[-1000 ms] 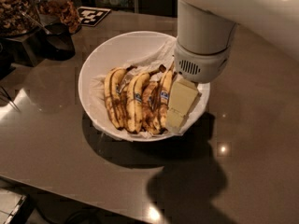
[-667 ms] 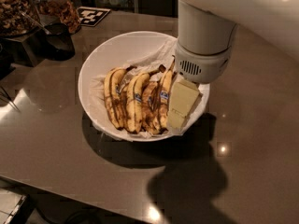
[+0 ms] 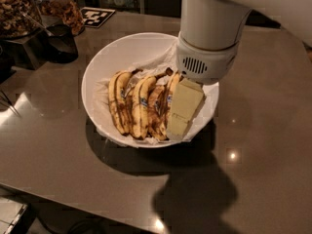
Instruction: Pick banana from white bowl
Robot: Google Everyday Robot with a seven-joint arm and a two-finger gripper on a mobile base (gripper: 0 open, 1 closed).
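Observation:
The white bowl, lined with crumpled white paper, sits mid-table and holds several bananas side by side. The banana, blotched brown with a small blue sticker and a dark stem, is the rightmost one. My gripper reaches down over the right side of the bowl. Its cream-coloured end hovers above that banana's right side and hides part of it. The white wrist housing hangs over the bowl's right rim. Yellower bananas lie to the left.
The bowl stands on a glossy brown table. Jars of nuts and a dark container stand at the back left. A black-and-white marker tag lies behind the bowl. The table's front edge runs along the bottom left.

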